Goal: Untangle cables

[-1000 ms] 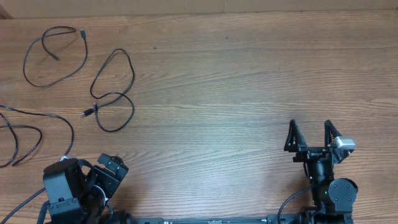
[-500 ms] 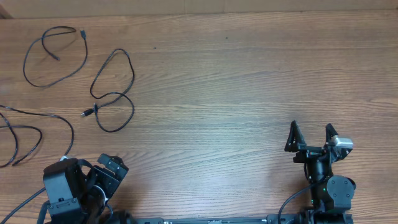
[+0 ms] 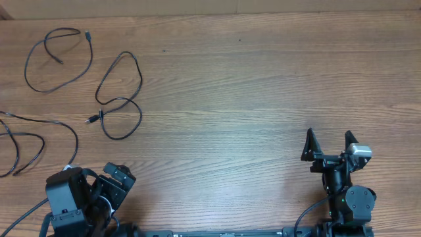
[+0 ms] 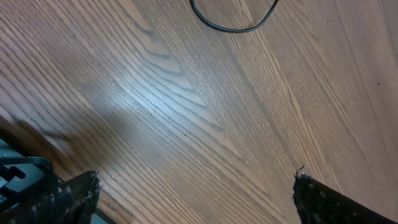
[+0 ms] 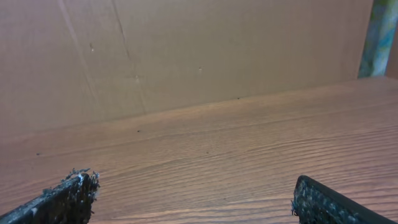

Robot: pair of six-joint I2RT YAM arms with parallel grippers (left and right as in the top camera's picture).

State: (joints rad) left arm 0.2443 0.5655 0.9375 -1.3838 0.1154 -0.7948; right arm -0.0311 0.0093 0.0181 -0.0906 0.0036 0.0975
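Observation:
Three thin black cables lie apart at the table's far left. One is a wide loop [image 3: 56,58] at the back, one a figure-eight loop [image 3: 122,99] with a small plug, and one [image 3: 33,139] runs off the left edge. My left gripper [image 3: 117,176] is tucked at the front left corner, short of the cables. In the left wrist view it [image 4: 196,190] stands open over bare wood, with a curve of cable [image 4: 233,25] far ahead. My right gripper [image 3: 328,141] is open at the front right, far from every cable. Nothing lies between its fingertips [image 5: 71,190].
A wooden table [image 3: 237,92] fills the overhead view. A brown cardboard wall [image 5: 186,50] stands along its far edge. The arm bases and their thicker black wires [image 3: 306,214] sit along the front edge.
My right gripper has barely moved, still open. The left arm and the cables have not moved.

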